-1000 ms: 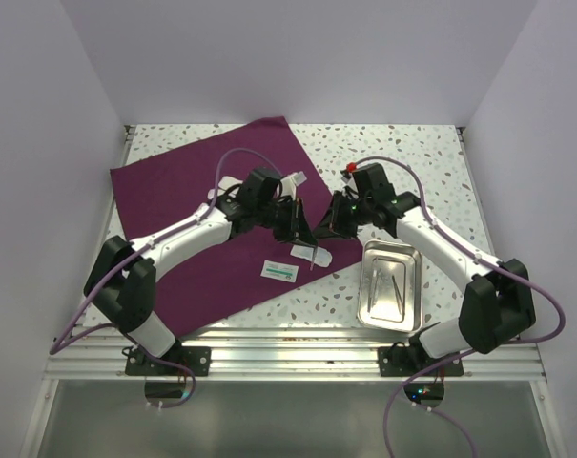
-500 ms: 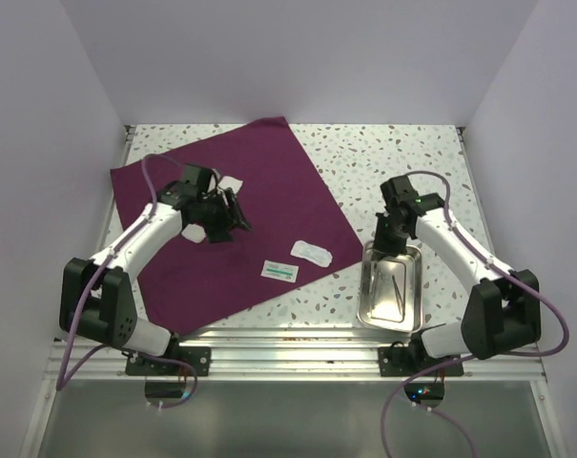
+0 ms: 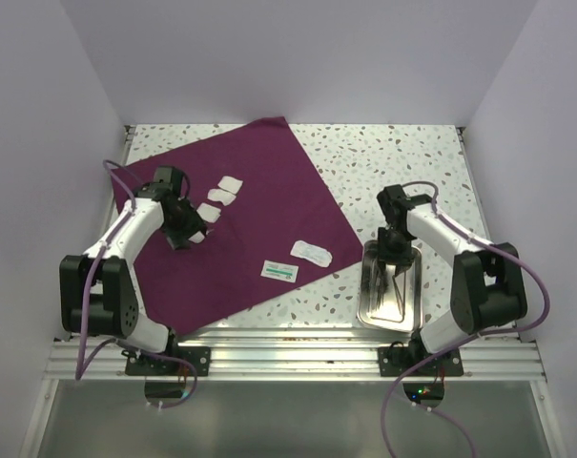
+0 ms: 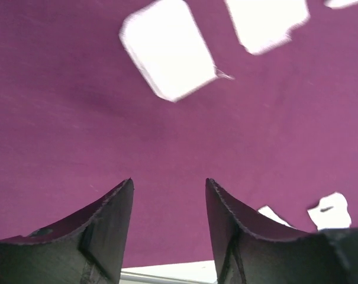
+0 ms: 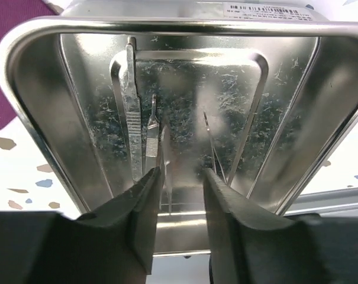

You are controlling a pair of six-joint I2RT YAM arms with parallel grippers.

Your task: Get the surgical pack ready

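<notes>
The dark purple cloth (image 3: 259, 205) lies spread flat on the left of the table. Four white gauze pads (image 3: 221, 196) lie in a row on it, and two small packets (image 3: 279, 271) lie near its right corner. My left gripper (image 3: 180, 236) is open and empty, low over the cloth beside the nearest pad. In the left wrist view the gripper (image 4: 168, 189) has gauze pads (image 4: 167, 47) ahead of it. The steel tray (image 3: 410, 303) sits right of the cloth and holds thin metal instruments (image 5: 131, 112). My right gripper (image 3: 388, 256) is open and empty over the tray (image 5: 31, 106).
The cloth's near edge reaches close to the table's front rail (image 3: 288, 358). White walls close in the table on the left, the back and the right. Bare speckled tabletop (image 3: 393, 157) lies behind the tray.
My left arm has swung from the middle of the cloth to its left side, uncovering the gauze pads. My right arm has pulled back from the cloth's edge to over the tray.
</notes>
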